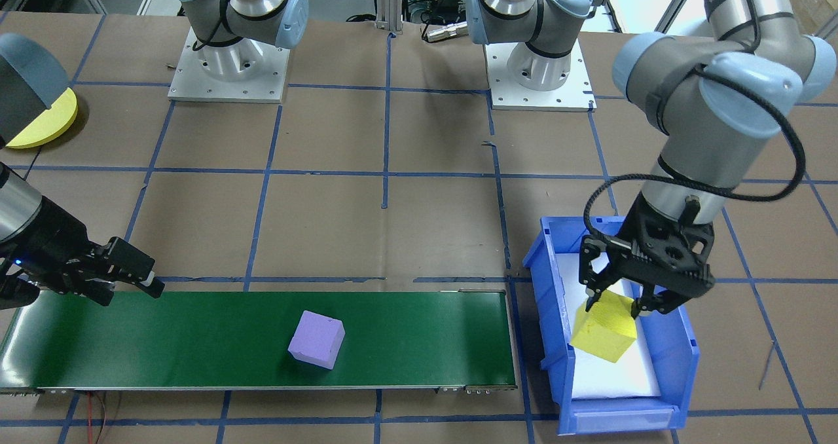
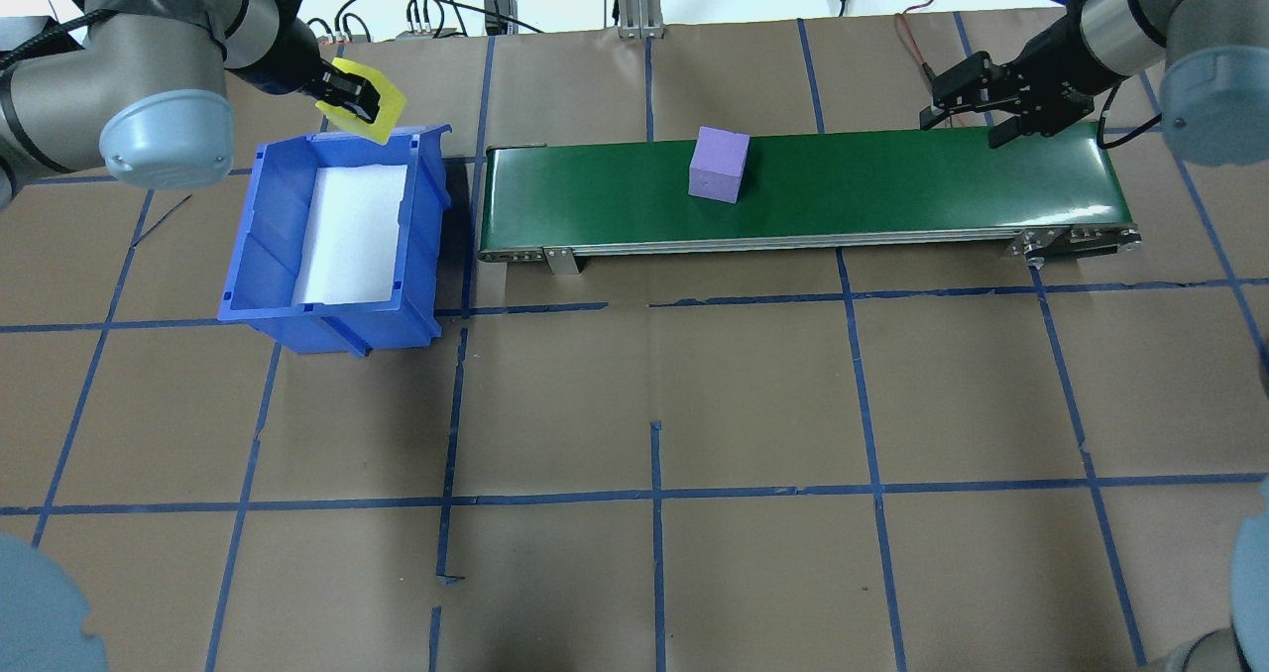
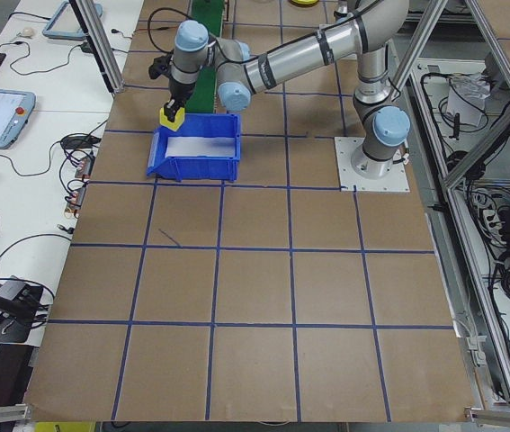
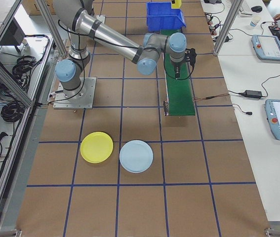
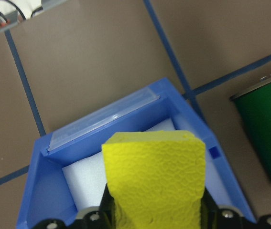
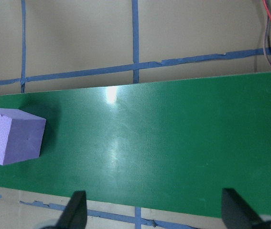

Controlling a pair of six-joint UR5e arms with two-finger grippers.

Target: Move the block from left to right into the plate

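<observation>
The left gripper [image 1: 614, 304] hangs over the far end of the blue bin [image 1: 681, 346], its jaws closed on a yellow foam block [image 1: 605, 329] held tilted above the white pad lining the bin. In the left wrist view the yellow block [image 5: 157, 176] fills the space between the two fingers, with the bin's clear-fronted end wall beyond it.

To the right of the bin, a green conveyor belt [image 2: 892, 191] runs along the far side of the desk [image 2: 654, 394]. A purple foam block [image 2: 719, 163] sits on the belt, a little left of its middle and turned slightly askew.

The right gripper [image 2: 957, 125] hovers above the right end of the belt, well apart from the purple block; its jaws stand wide open and hold nothing, as the right wrist view shows with both fingertips [image 6: 75, 214] spread over bare green belt.

In the right side view a yellow plate [image 4: 97, 147] and a pale blue plate [image 4: 136, 156] lie just beside each other on the desk, well apart from the belt's end.
</observation>
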